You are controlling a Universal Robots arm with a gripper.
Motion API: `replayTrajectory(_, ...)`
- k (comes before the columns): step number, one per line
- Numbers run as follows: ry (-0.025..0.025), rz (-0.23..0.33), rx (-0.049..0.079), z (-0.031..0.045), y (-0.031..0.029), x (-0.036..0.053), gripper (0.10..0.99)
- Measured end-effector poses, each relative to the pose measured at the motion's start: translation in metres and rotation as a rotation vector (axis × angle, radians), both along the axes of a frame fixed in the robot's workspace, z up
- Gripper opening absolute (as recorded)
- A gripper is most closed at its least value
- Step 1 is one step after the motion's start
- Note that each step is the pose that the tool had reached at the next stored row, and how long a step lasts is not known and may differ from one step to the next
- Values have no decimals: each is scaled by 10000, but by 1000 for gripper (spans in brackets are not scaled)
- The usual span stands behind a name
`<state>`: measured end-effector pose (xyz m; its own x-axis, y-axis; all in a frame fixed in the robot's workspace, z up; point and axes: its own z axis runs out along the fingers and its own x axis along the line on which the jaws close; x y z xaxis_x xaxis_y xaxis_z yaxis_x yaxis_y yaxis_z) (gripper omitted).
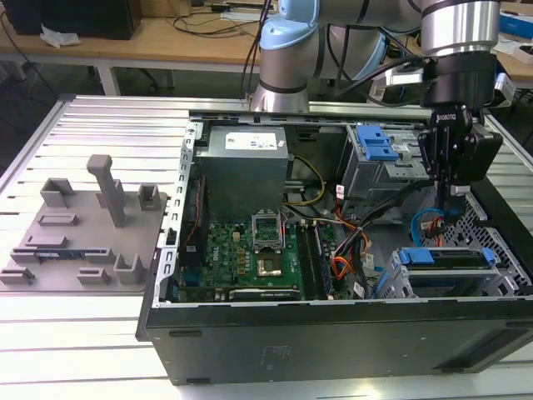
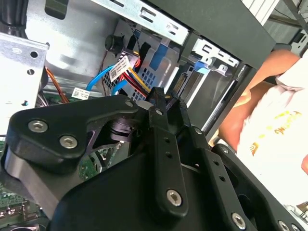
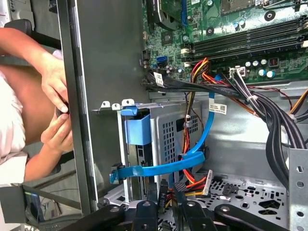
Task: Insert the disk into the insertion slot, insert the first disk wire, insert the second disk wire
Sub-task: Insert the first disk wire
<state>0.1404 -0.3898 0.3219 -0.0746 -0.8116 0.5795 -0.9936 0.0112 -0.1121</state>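
The disk [image 1: 445, 257], silver in a bright blue carrier, sits inside the insertion slot [image 1: 400, 283], the low metal cage at the case's front corner on the exterior view's right. In the first wrist view the carrier's blue tab [image 3: 138, 129] stands at the cage mouth. A flat blue wire [image 3: 192, 159] runs along the disk's edge and ends against it. My gripper [image 1: 454, 193] hangs just above and behind the cage. Its fingers [image 2: 159, 103] are nearly together on a small black connector [image 2: 168, 96] with red, yellow and black leads [image 3: 192, 184].
The open case holds a green motherboard [image 1: 250, 250], a grey power supply [image 1: 246, 158] and a taller cage with a blue latch [image 1: 375, 143]. Thick black cable bundles [image 3: 269, 110] cross nearby. A person's hands [image 3: 55, 103] rest at the case wall. A grey fixture plate [image 1: 79, 225] lies outside.
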Motion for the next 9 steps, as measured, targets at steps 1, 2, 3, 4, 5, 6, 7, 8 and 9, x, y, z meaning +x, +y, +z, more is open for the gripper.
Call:
replayTrajectory(1,0,0,0,-1,4,0,259)
replayTrajectory(2,0,0,0,-1,8,0,259)
replayTrajectory(3,0,0,-2,0,12,0,259)
replayTrajectory(4,0,1,-1,-1,15,0,243)
replayTrajectory(5,0,0,-1,-1,17,0,176)
replayTrajectory(6,0,0,0,-2,19,0,176)
replayTrajectory(7,0,0,0,-2,20,0,165)
replayTrajectory(8,0,1,0,-4,23,0,165)
replayTrajectory(9,0,0,-1,-4,23,0,165)
